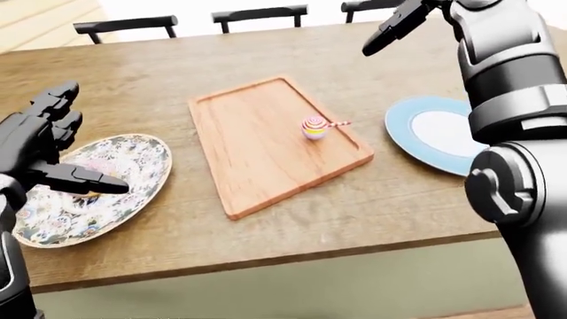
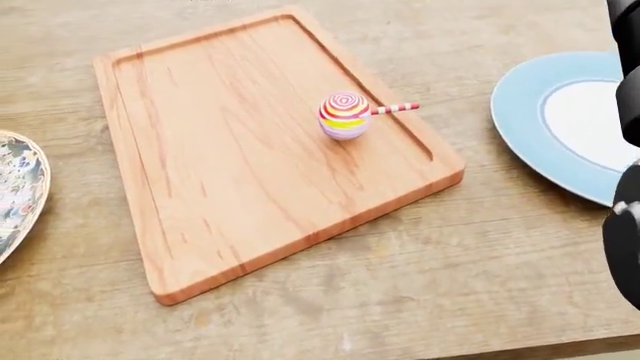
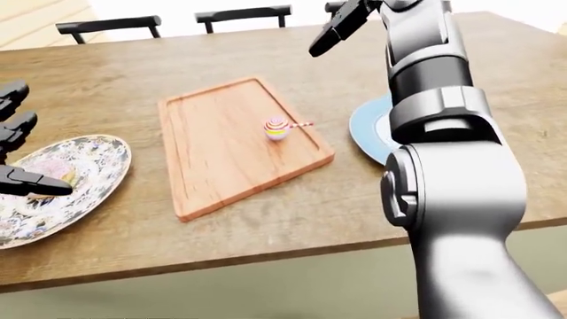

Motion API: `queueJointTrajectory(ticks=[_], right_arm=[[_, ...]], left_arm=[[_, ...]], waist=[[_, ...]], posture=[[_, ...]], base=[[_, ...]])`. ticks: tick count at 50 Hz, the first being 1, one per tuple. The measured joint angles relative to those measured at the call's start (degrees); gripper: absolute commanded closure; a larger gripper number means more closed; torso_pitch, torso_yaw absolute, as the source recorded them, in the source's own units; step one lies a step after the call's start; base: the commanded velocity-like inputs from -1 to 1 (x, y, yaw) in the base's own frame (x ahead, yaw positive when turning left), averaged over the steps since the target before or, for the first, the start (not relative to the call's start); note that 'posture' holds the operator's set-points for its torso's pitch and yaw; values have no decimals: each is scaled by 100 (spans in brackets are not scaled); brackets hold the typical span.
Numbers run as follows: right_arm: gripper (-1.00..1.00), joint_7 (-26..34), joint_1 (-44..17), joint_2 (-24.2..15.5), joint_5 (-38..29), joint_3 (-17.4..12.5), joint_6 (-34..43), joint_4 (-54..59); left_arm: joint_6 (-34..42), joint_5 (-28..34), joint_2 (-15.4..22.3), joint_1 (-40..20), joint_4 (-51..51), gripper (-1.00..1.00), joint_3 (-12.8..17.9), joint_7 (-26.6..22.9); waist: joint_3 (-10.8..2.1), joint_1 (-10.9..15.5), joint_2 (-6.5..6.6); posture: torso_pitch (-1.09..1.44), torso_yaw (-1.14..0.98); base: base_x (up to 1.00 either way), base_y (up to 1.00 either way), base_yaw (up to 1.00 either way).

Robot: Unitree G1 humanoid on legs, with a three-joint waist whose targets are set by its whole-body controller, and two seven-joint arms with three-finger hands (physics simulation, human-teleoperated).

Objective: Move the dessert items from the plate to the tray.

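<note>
Left-eye view: lollipop point(image 1: 316, 127) lies on wooden tray point(image 1: 257, 159), near its right rim. Blue plate point(image 1: 434, 133) bare, right of tray. Left hand point(image 1: 40, 149) spread over floral plate point(image 1: 98, 186). Right hand point(image 1: 399, 25) raised, fingers open, holding nothing.

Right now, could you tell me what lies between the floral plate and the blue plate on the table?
In the left-eye view, the wooden tray lies between the floral plate and the blue plate, with the lollipop on it.
</note>
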Motion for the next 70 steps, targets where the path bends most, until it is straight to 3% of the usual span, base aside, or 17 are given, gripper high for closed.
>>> queueJointTrajectory(ticks=[10,25,33,41,46,52,60,70], right_arm=[[-100,75,-64,-82,-45,-32,102,-87],[-100,82,-138,43,-76,-20,107,4],[-100,82,-117,105,-64,-10,78,12],[-100,83,-26,186,-31,-3,50,44],[-100,67,-22,235,-8,5,36,52],[-100,49,-6,248,-8,15,13,52],[-100,53,-11,262,-9,20,17,59],[-100,42,3,215,-15,8,16,46]], left_arm=[[-378,103,-2,-325,466,-100,-251,-108],[-588,189,11,-467,672,-100,-346,-212],[-723,274,38,-617,823,-100,-593,-323],[-1114,530,1,-1345,1901,-100,-954,-189],[-1631,708,-165,-2218,3391,-100,-1359,137],[-2106,896,-314,-2868,4592,-100,-1584,568],[-2503,1072,-399,-3330,5343,-100,-1826,740],[-2845,1385,-365,-3352,5639,-100,-1897,780]], waist=[[-21,260,-59],[-38,789,-27],[-68,1168,19],[-121,1540,62],[-146,1724,46],[-182,1842,7],[-214,1932,-27],[-237,2014,-50]], posture=[[0,21],[0,28],[0,32],[0,36],[0,36],[0,36],[0,36],[0,36]], base=[[0,0,0],[0,0,0],[0,0,0],[0,0,0],[0,0,0],[0,0,0],[0,0,0],[0,0,0]])
